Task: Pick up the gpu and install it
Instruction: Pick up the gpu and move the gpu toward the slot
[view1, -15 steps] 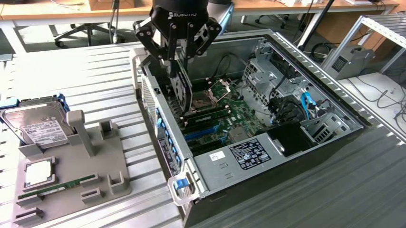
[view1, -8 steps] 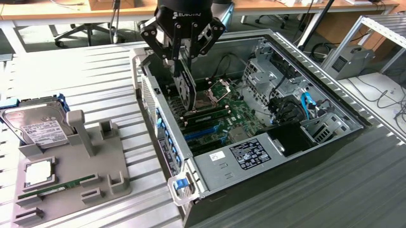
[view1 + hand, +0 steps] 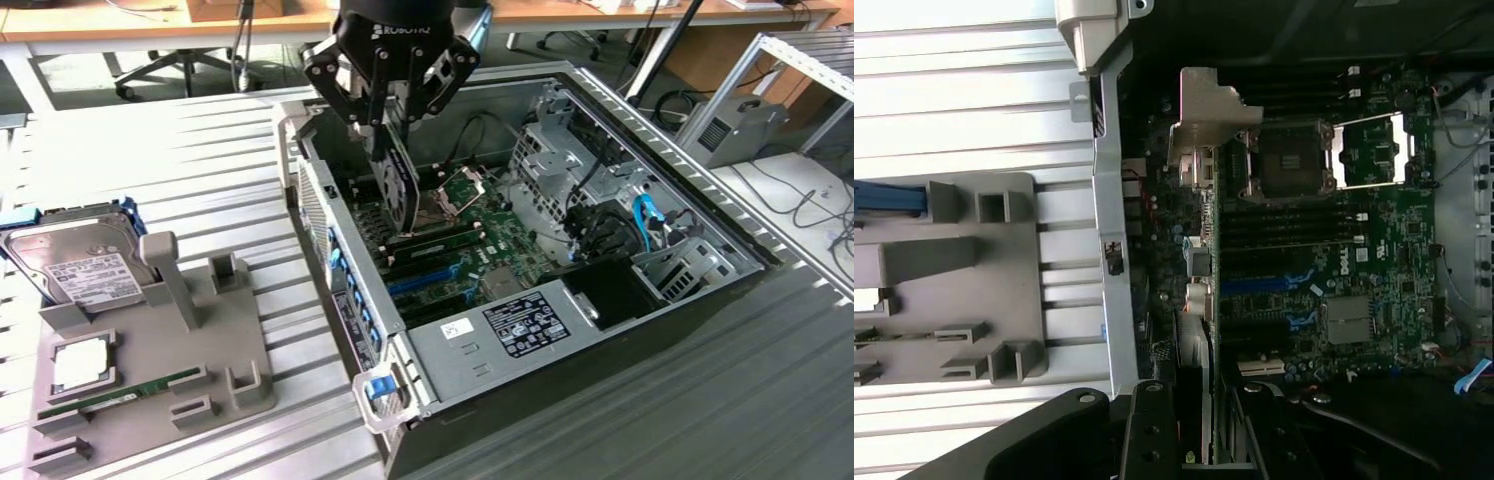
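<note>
The gpu [image 3: 404, 195] is held upright by its top edge in the gripper [image 3: 379, 135], whose fingers are closed narrowly on it. It is hung inside the open computer case [image 3: 601, 400], low over the motherboard [image 3: 505, 240]; whether it is seated cannot be told. A hard drive [image 3: 87, 270] and RAM stick [image 3: 120, 392] are kept on the grey fixture [image 3: 200, 340] at the exterior view's left

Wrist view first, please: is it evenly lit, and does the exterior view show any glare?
Wrist view: no, the ribbed table is washed out while the computer case interior is dim, darkest around the gripper. Exterior view: uneven light, strong glare on the table ribs at the left; the gpu reads dark.
</note>
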You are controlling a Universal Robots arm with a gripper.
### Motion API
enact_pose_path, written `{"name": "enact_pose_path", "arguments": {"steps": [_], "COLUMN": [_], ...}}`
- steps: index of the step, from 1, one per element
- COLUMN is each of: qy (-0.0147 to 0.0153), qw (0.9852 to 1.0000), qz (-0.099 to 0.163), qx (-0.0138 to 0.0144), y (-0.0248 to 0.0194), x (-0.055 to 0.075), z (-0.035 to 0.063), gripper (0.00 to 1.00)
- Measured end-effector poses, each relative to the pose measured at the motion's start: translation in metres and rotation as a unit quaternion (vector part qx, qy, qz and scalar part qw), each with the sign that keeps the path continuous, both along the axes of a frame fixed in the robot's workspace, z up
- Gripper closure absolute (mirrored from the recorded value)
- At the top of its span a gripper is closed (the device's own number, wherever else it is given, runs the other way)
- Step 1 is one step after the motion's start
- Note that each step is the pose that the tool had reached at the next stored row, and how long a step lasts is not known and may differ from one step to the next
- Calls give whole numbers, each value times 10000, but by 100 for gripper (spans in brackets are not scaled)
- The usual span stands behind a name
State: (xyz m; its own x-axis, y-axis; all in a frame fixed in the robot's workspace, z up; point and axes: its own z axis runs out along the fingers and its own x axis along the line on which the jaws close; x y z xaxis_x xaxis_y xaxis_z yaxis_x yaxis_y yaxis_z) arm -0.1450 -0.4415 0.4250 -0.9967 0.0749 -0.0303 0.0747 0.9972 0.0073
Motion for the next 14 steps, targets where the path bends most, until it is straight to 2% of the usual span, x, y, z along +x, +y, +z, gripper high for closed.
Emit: {"name": "enact_pose_path", "arguments": {"steps": [2,4,6,7,8,9,10,11,14], "qy": [0,0,0,0,0,0,0,0,0], "qw": [10000,10000,10000,10000,10000,10000,10000,10000,9999], "qz": [0,0,0,0,0,0,0,0,0], "qx": [0,0,0,-8,-12,-25,-61,-86,-105], "y": [0,0,0,0,0,0,0,0,0], "x": [30,171,346,503,574,602,661,677,691], "z": [0,0,0,-7,-12,-33,-78,-95,-109], "gripper": [73,73,73,73,73,73,73,73,73]}}
